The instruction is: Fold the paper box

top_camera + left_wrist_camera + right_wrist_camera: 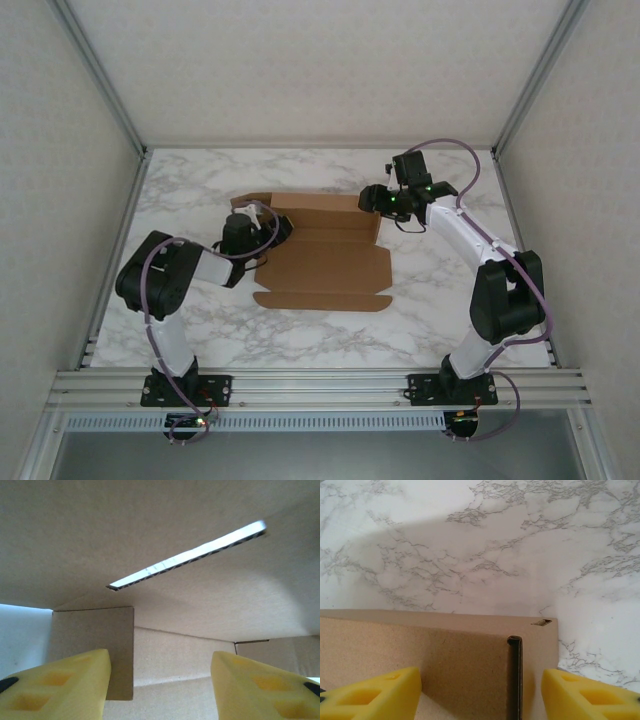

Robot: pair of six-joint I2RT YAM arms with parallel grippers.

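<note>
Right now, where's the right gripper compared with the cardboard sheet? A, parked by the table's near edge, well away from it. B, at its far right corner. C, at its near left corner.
B: in the top view the right gripper sits at the far right corner of the paper box, and its wrist camera looks down on that corner with the marble table beyond.

Black joints [150, 278], white links [458, 228], purple cables [450, 141], yellow gripper fingers [60, 685] (green wrist light [394, 199]).
</note>
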